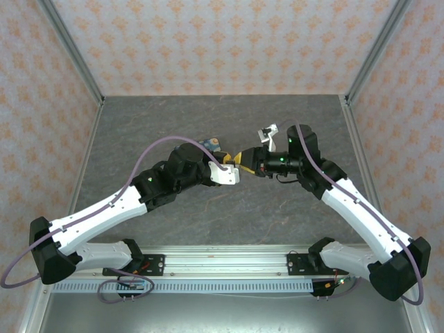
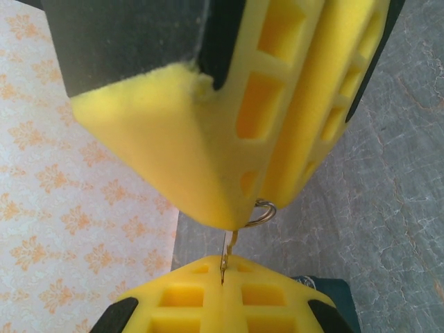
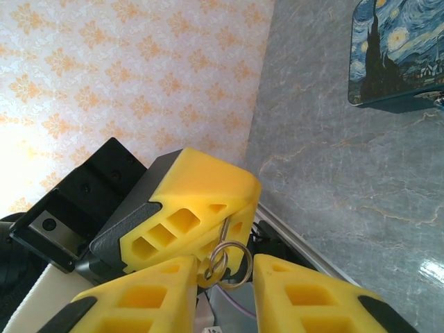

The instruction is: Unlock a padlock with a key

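Fingers meet over the grey table (image 1: pixel 139 125): yellow L fingers (image 2: pixel 208 159) clenched on a small metal key (image 2: pixel 226 253) w/ wire ring, ring end aimed at the yellow R fingers (image 3: pixel 139 298), which stand parted, the ring hanging between them. Looks like a hand-over; unlocking not yet begun. Padlock can't be picked out. Blue night-sky painted tin box (image 3: pixel 395 55) lies nearby, on the far side.

Two tools (image 2: pixel 244 211) (image 3: pixel 225 274), one key (image 2: pixel 225 258), one tin box (image 3: pixel 392 55)
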Controlling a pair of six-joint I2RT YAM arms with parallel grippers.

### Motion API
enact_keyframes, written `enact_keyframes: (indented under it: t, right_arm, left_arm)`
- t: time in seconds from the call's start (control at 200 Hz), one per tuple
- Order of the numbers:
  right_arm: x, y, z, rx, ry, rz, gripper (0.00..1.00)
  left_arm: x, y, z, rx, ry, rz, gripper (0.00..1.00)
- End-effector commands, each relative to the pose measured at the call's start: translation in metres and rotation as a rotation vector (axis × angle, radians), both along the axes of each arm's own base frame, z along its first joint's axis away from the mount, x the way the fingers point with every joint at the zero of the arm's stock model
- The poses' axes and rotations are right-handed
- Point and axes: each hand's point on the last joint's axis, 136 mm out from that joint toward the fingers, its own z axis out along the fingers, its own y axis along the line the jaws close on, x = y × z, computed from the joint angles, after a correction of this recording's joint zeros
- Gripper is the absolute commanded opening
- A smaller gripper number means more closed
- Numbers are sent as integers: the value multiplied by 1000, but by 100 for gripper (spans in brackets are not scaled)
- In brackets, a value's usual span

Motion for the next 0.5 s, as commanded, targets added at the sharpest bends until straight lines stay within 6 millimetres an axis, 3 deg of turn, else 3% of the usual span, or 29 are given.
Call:
enact_keyframes:
  t: [0.0,0.335,0.4,0.495]
  right_arm:
    - [3,3,2,17,-8,-8,23]
    - [4,0,-1,-15,-29,-23,0]
    - [5,-4,-2,-44,-57,-37,0]
    - [7,-10,-3,-77,-109,-61,0]
  left_arm:
    - [3,0,17,-16,-38,13,0]
    - [6,1,19,-39,-34,38,0]
    - [5,3,23,-66,-20,54,10]
    - [1,10,26,-117,16,82,33]
